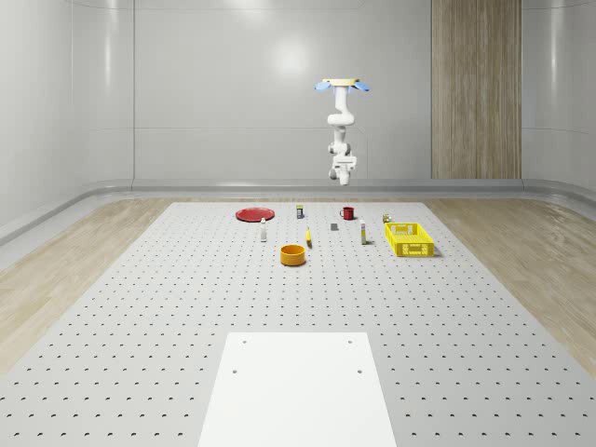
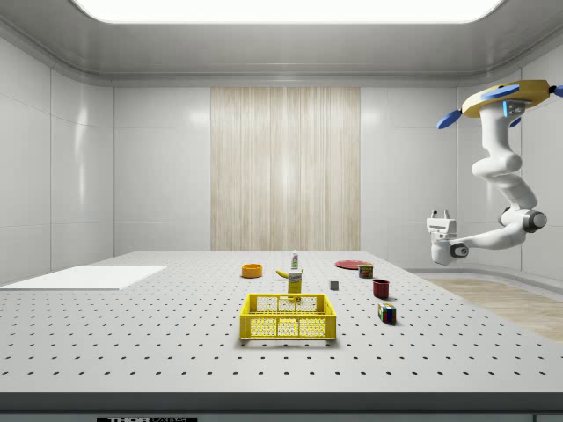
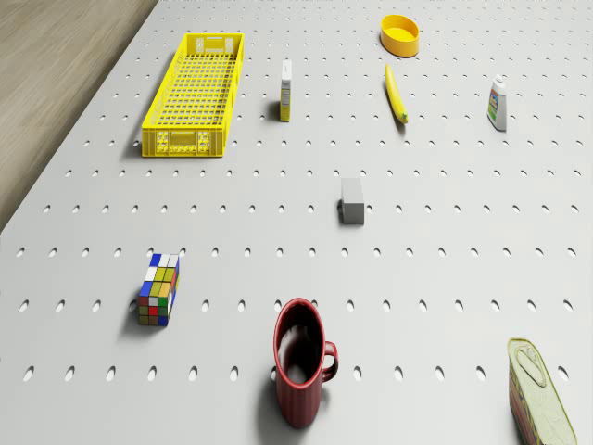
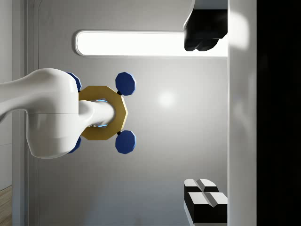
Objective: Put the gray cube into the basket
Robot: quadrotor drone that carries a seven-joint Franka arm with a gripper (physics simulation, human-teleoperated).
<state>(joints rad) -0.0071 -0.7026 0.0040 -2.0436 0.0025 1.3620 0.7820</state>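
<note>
One gray cube (image 3: pixel 353 201) sits on the perforated table (image 1: pixel 140 307), centre of the drone view, a small matte block with flat faces, slightly longer one way. In the whole-scene view we see it (image 1: pixel 333 225) centre-frame, just left of the yellow basket (image 1: pixel 409 239), a slim carton (image 1: pixel 363 235) between them.

The drone (image 2: pixel 506 97) hovers high in the side view's upper right, near the table's far edge. The gripper (image 2: pixel 439 216) hangs at mid-right of that frame, turned upward; in the wrist view its two dark fingers (image 4: pixel 205 197) stand apart, holding nothing. So the cube lies below it and well apart, toward the frame's centre (image 2: pixel 334 285).

The basket (image 3: pixel 196 90) is latticed plastic, long and shallow. We judge the cube rigid and easy to pinch.
</note>
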